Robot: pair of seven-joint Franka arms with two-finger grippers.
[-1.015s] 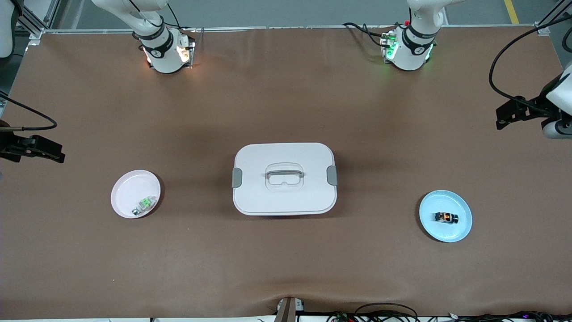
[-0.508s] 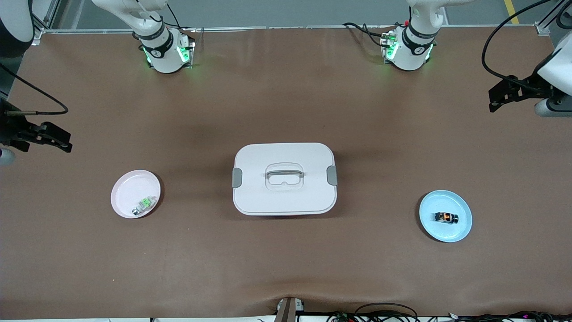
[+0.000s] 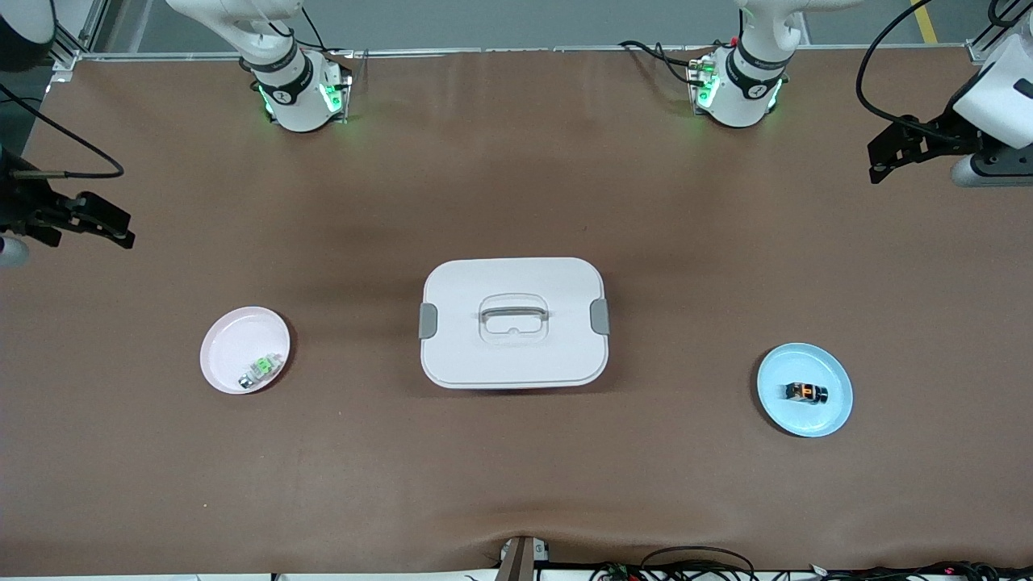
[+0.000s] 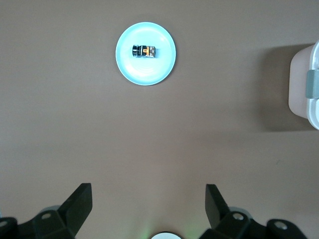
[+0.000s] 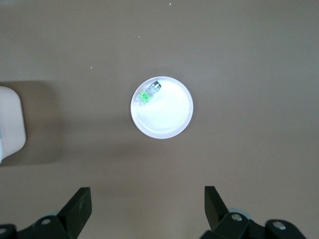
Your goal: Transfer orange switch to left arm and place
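A: Where do we see the orange switch (image 3: 806, 393)?

B: On the blue plate (image 3: 831, 411), toward the left arm's end of the desk (image 3: 516, 468), well apart from the box (image 3: 514, 355) at the middle.

A: And the grippers?

B: We see the left gripper (image 4: 148, 209) and right gripper (image 5: 147, 208) both spread wide, holding nothing, high over the desk's two ends.

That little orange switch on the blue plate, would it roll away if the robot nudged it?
Probably. The orange switch looks like a small cylinder lying on its side, so a nudge could roll it. The blue plate has a raised rim that may stop it. Being so tiny, it is likely light and rigid, and may slip between the fingers.
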